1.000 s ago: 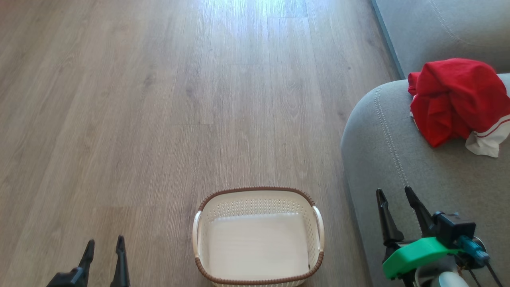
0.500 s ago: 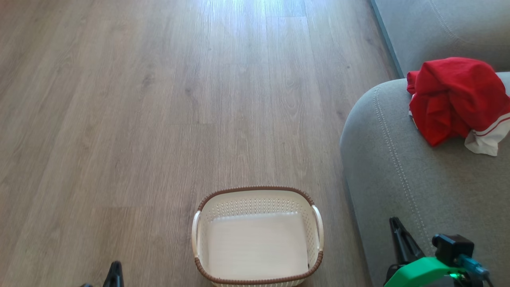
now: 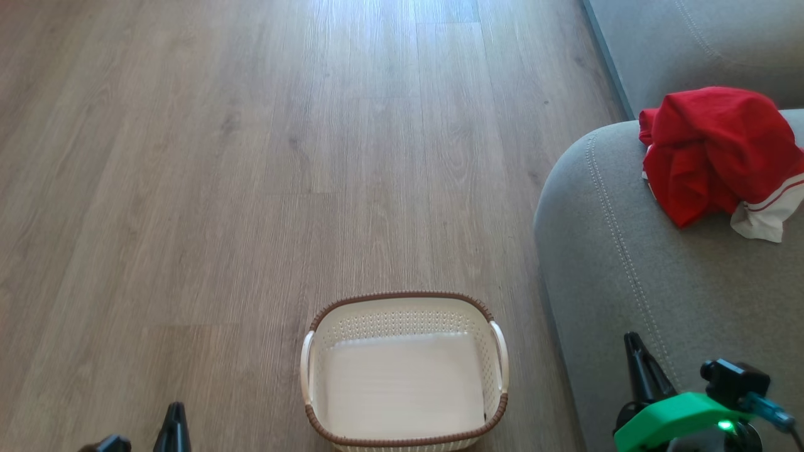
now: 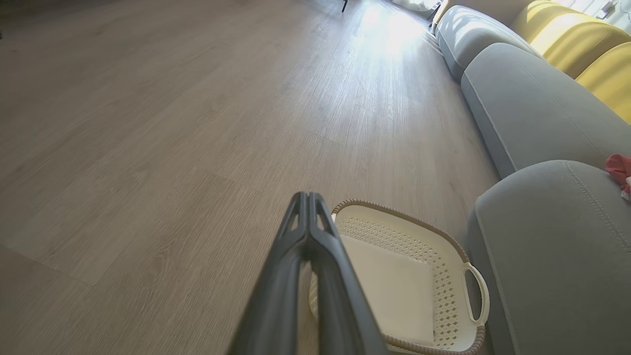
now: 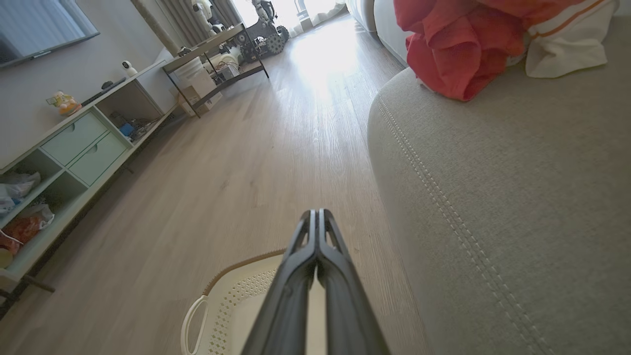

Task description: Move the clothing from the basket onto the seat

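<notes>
Red clothing (image 3: 716, 150) heaped on grey seat (image 3: 615, 282), well ahead of right gripper (image 5: 315, 213). Both grippers pressed closed, empty; left gripper (image 4: 306, 195) near basket (image 3: 402, 294).

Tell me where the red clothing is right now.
The clothing lies bunched on the grey seat, at the head view's upper right, up and right of the basket on the floor.

seat (image 3: 615, 263): grey, right side, stitched seam on rounded edge;
clothing (image 3: 710, 150): red heap on seat, white trim;
basket (image 3: 402, 321): on wood floor (image 3: 188, 188), bottom centre, beside seat
</notes>
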`<state>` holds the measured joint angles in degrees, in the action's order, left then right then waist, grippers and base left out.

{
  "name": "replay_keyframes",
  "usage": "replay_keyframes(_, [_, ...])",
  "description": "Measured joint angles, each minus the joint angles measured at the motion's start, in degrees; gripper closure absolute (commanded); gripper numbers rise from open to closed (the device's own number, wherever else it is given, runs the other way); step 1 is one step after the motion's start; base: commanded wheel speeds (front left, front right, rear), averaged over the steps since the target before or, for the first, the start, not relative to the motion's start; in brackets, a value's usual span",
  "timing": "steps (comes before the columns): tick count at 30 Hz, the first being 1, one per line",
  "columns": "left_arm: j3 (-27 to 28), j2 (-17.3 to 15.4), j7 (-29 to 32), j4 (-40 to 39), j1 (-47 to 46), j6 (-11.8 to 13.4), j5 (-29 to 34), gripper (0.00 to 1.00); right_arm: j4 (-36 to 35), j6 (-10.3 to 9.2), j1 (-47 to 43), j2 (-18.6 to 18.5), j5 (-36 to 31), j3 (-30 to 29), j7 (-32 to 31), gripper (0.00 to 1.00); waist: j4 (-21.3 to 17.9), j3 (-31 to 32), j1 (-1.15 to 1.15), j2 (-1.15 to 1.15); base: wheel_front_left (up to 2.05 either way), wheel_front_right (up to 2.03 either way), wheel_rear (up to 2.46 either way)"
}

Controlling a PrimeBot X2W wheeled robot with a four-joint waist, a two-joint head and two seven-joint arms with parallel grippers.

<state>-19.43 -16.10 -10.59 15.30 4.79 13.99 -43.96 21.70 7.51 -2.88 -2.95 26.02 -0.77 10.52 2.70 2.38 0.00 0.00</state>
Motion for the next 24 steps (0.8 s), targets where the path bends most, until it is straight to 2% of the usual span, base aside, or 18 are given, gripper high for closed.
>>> replay_keyframes(24, [5.36, 3.15, 4.0, -1.26, -1.66, -4.01, -11.28, 1.0, -1.08, 0.0, 1.36, 0.0, 15.36, -1.36, -3.98, 1.0, -0.64, -0.52, 0.0, 0.0, 0.0, 0.0, 0.0])
